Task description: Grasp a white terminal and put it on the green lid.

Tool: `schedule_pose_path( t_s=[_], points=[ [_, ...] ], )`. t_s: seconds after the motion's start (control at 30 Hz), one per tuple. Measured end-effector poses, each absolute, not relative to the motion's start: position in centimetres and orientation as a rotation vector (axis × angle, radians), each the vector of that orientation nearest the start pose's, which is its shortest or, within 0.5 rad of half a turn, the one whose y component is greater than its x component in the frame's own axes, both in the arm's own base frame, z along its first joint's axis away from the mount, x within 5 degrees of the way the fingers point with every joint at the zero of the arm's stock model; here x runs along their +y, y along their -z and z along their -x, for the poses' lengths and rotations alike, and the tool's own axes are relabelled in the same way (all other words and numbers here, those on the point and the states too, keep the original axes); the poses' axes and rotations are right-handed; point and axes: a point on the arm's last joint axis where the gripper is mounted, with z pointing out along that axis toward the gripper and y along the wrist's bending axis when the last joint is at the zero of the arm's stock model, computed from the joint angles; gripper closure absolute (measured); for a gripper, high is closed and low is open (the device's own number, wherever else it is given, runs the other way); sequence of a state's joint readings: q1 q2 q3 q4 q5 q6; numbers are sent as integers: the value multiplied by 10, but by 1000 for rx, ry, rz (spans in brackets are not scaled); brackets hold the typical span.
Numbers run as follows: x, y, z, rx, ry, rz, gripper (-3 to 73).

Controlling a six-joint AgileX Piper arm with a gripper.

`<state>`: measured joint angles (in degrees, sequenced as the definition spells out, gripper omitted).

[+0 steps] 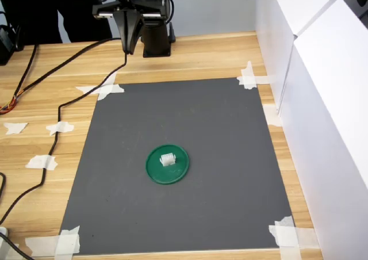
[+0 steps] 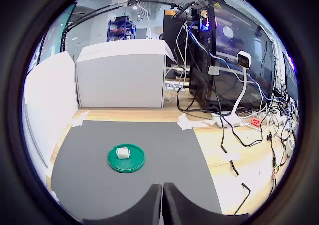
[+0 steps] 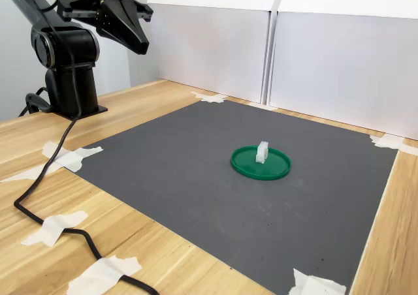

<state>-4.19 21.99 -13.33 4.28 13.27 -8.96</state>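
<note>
White terminal [image 1: 168, 159] sits on the green lid [image 1: 178, 172], a touch off the disc's centre, and the second exterior view has it standing upright on the lid [image 3: 277, 170]. The lid lies flat near the middle of the grey mat [image 1: 218, 122] on the tabletop [image 1: 52, 93]. And the gripper [image 1: 130, 48]? It hangs high and well apart, back by the arm's base [image 1: 156, 41], with nothing in it; the wrist view shows its fingers [image 2: 149, 205] pressed together with barely a slit between them. By my reckoning the placing is done, and nothing is left but parking the arm.
</note>
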Motion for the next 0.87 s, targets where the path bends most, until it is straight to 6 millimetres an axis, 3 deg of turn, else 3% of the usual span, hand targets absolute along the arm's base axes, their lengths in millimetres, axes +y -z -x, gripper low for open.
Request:
schedule_pose_path(
  t_s=[0.17,0.4,0.87],
  points=[
    [-4,-237,-73,1761,100,22,711],
    [-3,-220,-64,1723,105,23,711],
    [-3,-221,-56,1659,110,26,711]
  ],
)
